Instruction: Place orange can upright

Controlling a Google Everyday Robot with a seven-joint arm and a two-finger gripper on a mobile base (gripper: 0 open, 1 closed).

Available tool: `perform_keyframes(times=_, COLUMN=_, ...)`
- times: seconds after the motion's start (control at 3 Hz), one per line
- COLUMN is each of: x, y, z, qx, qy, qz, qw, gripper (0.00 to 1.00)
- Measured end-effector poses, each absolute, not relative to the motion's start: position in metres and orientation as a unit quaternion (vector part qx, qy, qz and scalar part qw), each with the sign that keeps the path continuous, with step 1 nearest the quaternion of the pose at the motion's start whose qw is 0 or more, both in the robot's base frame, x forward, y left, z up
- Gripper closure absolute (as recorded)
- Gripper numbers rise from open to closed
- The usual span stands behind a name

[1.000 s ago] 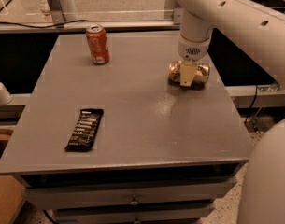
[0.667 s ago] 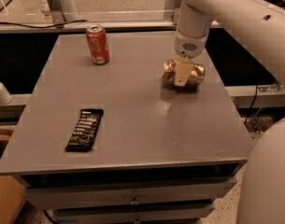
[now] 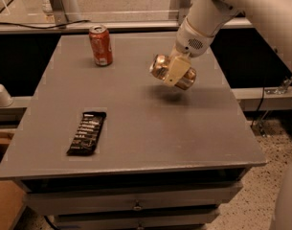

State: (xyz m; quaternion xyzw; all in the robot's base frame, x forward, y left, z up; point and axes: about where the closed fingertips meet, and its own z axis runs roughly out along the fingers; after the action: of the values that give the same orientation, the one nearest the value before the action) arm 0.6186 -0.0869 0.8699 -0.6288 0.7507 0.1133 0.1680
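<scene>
The orange can (image 3: 161,67) is a shiny golden-orange drink can. It lies on its side in the air, lifted above the grey table top (image 3: 150,128), with its shadow on the table below it. My gripper (image 3: 174,74) is shut across the middle of the can, its cream-coloured finger (image 3: 175,71) over the can's front. The white arm comes down from the upper right.
A red-orange can with white lettering (image 3: 101,45) stands upright at the table's back left. A black snack bar (image 3: 87,132) lies flat at the front left. Drawers sit below the table's front edge. A glass barrier runs behind the table.
The gripper has lifted the orange can off the table and carried it a little left and forward. The can is still on its side.
</scene>
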Motion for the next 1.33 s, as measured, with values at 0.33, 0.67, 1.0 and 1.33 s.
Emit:
perform_keyframes(times=0.33, x=0.608, y=-0.064, z=0.882, qx=-0.629, qy=0.710, qz=0.201, qw=0.243, gripper=1.00)
perform_keyframes(times=0.67, x=0.600, y=-0.050, z=0.897, qx=-0.620, qy=0.659, qz=0.279, qw=0.322, gripper=1.00)
perform_keyframes(times=1.0, x=0.601, y=-0.049, z=0.913, qx=-0.603, qy=0.620, qz=0.325, qw=0.383, gripper=1.00)
perform_keyframes(times=1.33, x=0.605, y=-0.064, z=0.916, qx=-0.569, qy=0.605, qz=0.357, qw=0.427, gripper=1.00)
